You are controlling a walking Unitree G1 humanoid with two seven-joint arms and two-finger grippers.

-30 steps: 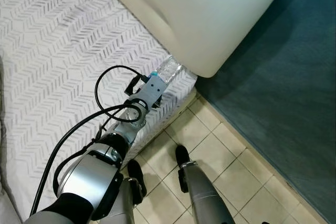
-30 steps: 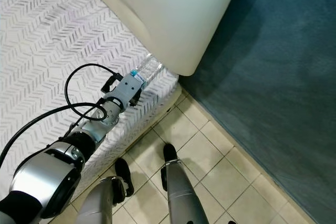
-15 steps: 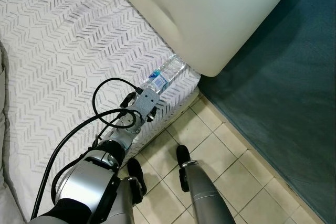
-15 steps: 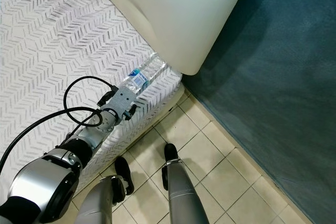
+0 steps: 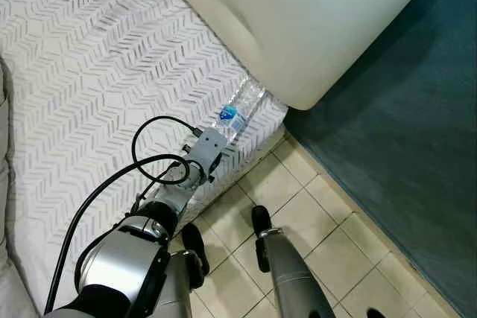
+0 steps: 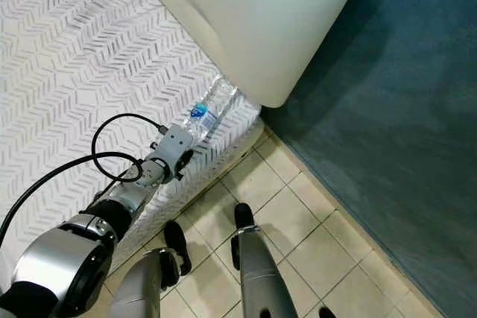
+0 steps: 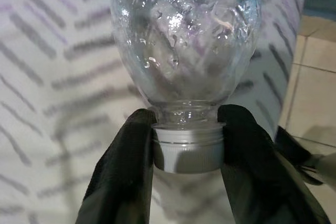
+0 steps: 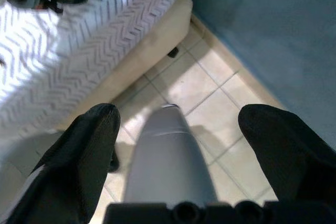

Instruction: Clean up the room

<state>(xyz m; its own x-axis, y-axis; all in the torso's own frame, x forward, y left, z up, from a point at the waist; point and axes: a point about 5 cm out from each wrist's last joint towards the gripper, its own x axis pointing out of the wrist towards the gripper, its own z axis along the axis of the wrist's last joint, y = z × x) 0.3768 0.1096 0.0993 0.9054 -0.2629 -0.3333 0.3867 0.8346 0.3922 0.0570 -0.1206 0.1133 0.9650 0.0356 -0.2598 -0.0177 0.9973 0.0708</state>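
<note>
Bottle [image 7: 185,35] neck between left gripper [image 7: 186,148] fingers

A white mattress with a grey chevron-patterned cover [image 5: 82,72] is lying beside a smooth cream headboard-like panel [image 5: 313,20]. Beige square floor tiles [image 5: 335,243] are meeting a dark teal wall [image 5: 417,154] — evenly lit.

The bed [image 5: 82,72] carries a white cover printed with grey chevrons, spreading out on every side of the left pincer [image 7: 186,153] except towards the floor. A large cream headboard stands beyond the pincer, at the bed's corner. Beige floor tiles [image 5: 298,184] run beside and below it, along the bed's edge. Farther out, past the tiles, rises a dark teal wall [image 5: 417,147].
</note>
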